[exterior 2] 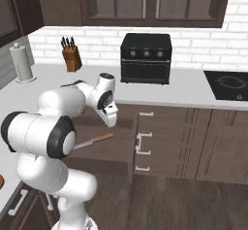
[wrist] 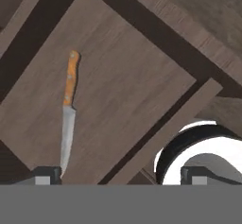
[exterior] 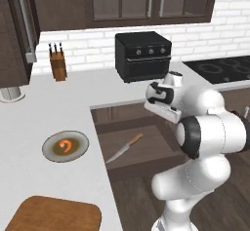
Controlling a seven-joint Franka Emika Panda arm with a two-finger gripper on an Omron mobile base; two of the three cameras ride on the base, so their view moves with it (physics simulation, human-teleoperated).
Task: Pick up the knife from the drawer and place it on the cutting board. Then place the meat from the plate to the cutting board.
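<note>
The drawer stands pulled open below the counter edge. In it lies the knife, brown handle pointing toward the back right. My gripper hangs above the drawer, open, its fingertips wide apart with nothing between them. In the hand view the knife lies left of centre, its blade tip close to the left fingertip. The plate sits on the white counter left of the drawer, with the orange meat on it. The cutting board lies at the counter's near edge, bare.
A wooden knife block and a black toaster oven stand at the back of the counter. A cooktop is at the right. A paper towel roll stands far left. Closed cabinet drawers flank the open one.
</note>
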